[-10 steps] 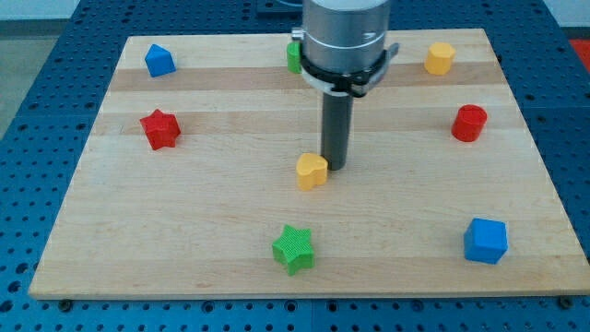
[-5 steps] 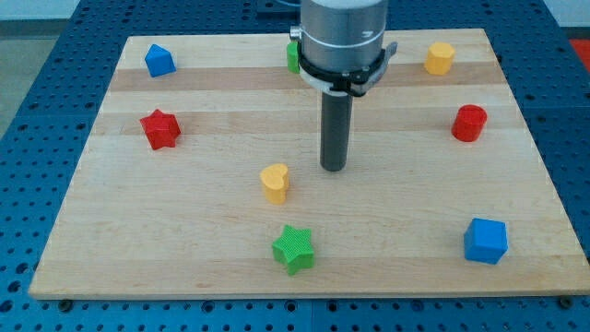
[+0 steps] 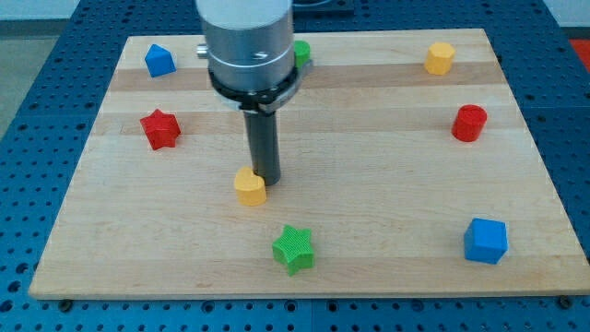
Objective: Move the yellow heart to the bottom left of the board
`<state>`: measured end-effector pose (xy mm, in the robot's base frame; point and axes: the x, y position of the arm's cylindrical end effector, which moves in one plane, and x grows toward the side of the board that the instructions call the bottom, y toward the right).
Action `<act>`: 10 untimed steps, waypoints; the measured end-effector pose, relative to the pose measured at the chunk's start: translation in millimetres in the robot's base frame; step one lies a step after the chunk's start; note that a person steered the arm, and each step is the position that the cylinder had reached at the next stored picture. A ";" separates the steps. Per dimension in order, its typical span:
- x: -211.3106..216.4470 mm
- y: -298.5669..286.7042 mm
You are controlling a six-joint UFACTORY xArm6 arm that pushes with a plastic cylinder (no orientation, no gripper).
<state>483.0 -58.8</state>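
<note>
Filling most of the view, a wooden board [image 3: 387,184] carries scattered blocks beneath a grey arm ending in a dark rod. Having no fingers, the rod grips nothing; it can only push. Its tip [image 3: 265,177] touches the upper right edge of the yellow heart [image 3: 250,187], which sits left of centre, well short of the bottom left corner. Just below to the right lies a green star [image 3: 294,249]. An off-centre push could let the heart slip sideways off the tip.
</note>
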 end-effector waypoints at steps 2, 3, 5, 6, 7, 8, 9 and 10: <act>21.7 -44.5; 34.8 -64.5; 35.6 -74.5; 25.9 -35.2; 37.6 -33.0; 48.3 -35.9; 59.0 -52.9; 67.7 -66.7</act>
<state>550.7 -125.5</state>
